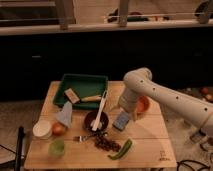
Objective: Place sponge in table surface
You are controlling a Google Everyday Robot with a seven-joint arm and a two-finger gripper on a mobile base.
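- Tool: at the end of the white arm, which comes in from the right and bends down over the middle-right of the surface. How far the tool is open, and whether it has hold of anything, cannot be told.
- Sponge: a blue-grey block with its paler face toward the camera, directly at the tool's tip. Whether it touches the surface cannot be told.
- Just left of the tool: a dark bowl. A white spatula lies across it, slanting up toward the green tray.
- Behind the tool, to the right: an orange bowl, partly hidden by the arm.
- Behind the tool, to the left: the green tray, holding a tan block and a wooden-handled utensil.
- In front of the tool: a green vegetable, a brown heap and a fork, all near one another.
- Well to the left: a pale folded cloth, a round orange fruit, a white cup and a green cup.
- Edges and room: bare planks lie in front of the tool and to its right, reaching the near and right edges of the surface.
- Writing: a small dark logo mark sits at the near right corner and is not legible.
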